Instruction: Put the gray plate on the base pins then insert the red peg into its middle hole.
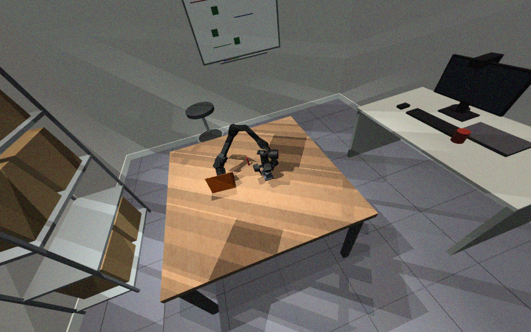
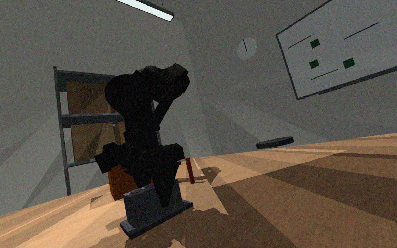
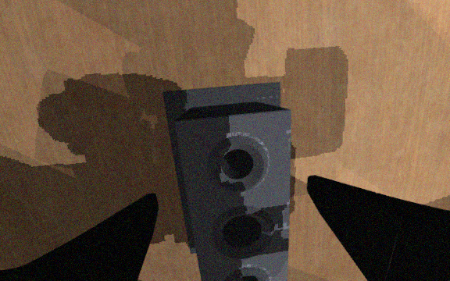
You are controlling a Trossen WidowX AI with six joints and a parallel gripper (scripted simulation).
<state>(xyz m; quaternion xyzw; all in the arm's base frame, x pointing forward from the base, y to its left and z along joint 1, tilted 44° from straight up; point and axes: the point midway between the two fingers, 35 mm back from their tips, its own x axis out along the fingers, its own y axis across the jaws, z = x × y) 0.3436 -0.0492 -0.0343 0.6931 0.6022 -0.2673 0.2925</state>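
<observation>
The gray plate (image 2: pixel 141 207) (image 3: pixel 209 176), a thick block with holes in its top, sits on the base (image 2: pixel 163 216) (image 3: pixel 233 93) with no gap visible in the exterior view. The pins are hidden beneath it. My gripper (image 2: pixel 153 195) (image 3: pixel 233 191) is open, its fingers on either side of the plate, with space beside both fingertips in the wrist view. The plate's middle hole (image 3: pixel 242 230) is empty. The red peg (image 1: pixel 248 161) (image 2: pixel 190 170) stands upright on the table, apart from the plate and between it and the arm's foot in the top view.
An orange block (image 1: pixel 221 182) (image 2: pixel 120 185) stands on the wooden table (image 1: pixel 201 231) in front of the arm's foot. A shelf rack with boxes is at the left in the top view. A white desk (image 1: pixel 387 103) with a monitor and a red mug (image 1: pixel 460 136) is at the right.
</observation>
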